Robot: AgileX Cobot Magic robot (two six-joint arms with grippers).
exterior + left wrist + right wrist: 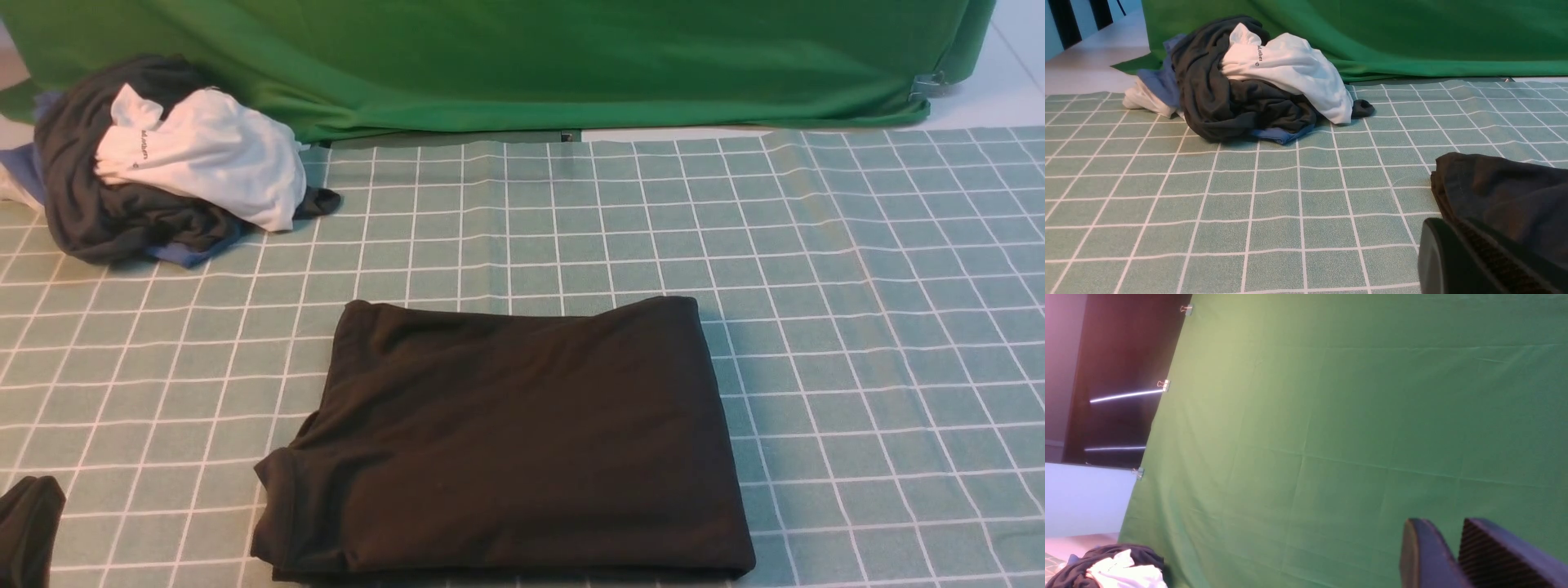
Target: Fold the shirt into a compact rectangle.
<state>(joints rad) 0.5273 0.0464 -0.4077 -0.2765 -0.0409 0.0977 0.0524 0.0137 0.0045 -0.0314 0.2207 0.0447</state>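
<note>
Shirt (514, 441) folded into a rectangle on our checked cloth (857, 327), our left gripper (1457, 253) pressed together, our right gripper (1453, 547) slightly parted, holding nothing.

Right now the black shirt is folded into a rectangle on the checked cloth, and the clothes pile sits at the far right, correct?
Not quite. The shirt is folded into a rectangle on the checked cloth, but the clothes pile sits at the far left, against the green backdrop. The front view shows it.
</note>
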